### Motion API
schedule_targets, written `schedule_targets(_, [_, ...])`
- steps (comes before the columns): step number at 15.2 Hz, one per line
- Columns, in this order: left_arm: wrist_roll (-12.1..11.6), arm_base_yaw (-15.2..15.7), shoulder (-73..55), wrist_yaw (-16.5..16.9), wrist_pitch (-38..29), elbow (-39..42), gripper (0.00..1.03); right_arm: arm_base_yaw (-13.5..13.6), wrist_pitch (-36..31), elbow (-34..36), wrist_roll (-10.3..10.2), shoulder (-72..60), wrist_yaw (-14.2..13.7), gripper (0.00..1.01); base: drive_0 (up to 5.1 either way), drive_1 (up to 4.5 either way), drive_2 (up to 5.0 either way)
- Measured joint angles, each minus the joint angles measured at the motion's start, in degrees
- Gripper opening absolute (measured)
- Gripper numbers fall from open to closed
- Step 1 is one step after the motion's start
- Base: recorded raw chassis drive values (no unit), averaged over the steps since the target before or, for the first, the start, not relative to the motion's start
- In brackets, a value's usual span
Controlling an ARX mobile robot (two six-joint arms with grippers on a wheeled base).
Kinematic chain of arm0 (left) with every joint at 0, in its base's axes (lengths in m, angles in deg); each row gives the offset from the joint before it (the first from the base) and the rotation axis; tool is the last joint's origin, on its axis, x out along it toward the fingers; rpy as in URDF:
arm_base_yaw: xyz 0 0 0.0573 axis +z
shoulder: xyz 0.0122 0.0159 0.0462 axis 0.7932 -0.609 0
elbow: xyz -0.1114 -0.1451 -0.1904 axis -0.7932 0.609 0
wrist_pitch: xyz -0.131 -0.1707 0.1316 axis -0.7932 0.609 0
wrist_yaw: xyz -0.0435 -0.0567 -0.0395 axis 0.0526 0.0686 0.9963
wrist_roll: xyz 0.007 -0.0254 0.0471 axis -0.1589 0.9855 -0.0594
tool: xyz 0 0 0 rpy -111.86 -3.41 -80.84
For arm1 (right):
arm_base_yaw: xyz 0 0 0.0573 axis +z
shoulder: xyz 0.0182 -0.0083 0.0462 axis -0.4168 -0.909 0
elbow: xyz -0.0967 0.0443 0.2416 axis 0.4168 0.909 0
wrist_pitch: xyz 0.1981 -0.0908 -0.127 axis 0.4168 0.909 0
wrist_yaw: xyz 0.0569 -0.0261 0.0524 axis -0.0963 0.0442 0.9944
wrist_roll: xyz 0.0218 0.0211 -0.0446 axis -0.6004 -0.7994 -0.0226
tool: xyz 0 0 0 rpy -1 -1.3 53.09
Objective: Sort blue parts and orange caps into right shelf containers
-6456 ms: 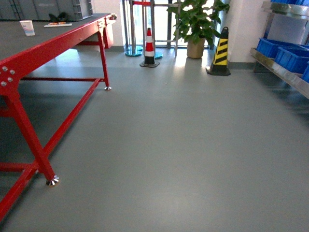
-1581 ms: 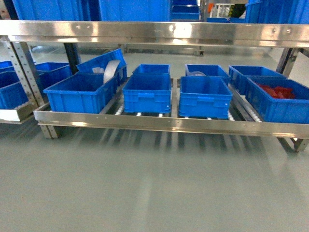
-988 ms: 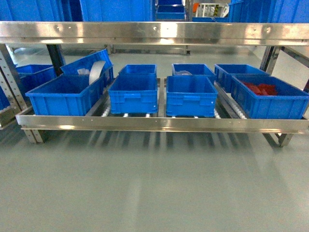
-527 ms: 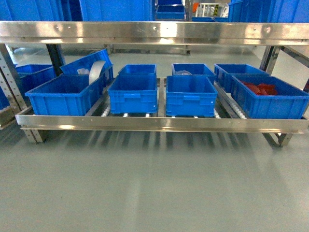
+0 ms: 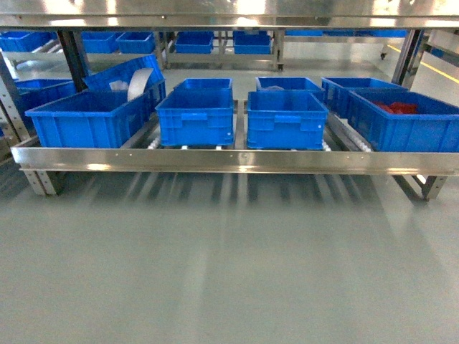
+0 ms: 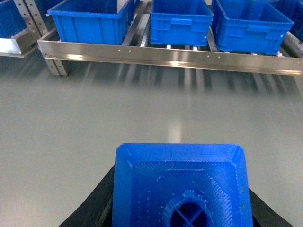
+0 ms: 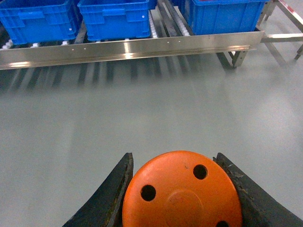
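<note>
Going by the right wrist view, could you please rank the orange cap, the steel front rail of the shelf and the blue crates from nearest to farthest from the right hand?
1. The orange cap, gripped in the right hand, bottom centre.
2. The steel front rail, across the floor, running the width of the view.
3. The blue crates, just behind the rail, along the top.

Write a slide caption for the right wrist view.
Right gripper holding a holed orange plastic cap, facing blue plastic crates on a steel shelf.

Open grey floor lies before the shelf. A steel front rail runs across low, below the blue crates. An upper shelf beam limits overhead access to crate openings.
</note>
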Motion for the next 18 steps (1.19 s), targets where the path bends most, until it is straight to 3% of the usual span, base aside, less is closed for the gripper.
schedule_targets(18, [0.0, 0.0, 0.0, 0.0, 0.2, 0.1, 0.44, 0.0, 0.0, 0.1, 0.0, 0.0, 0.0, 0.43, 0.0, 0.00, 0.0])
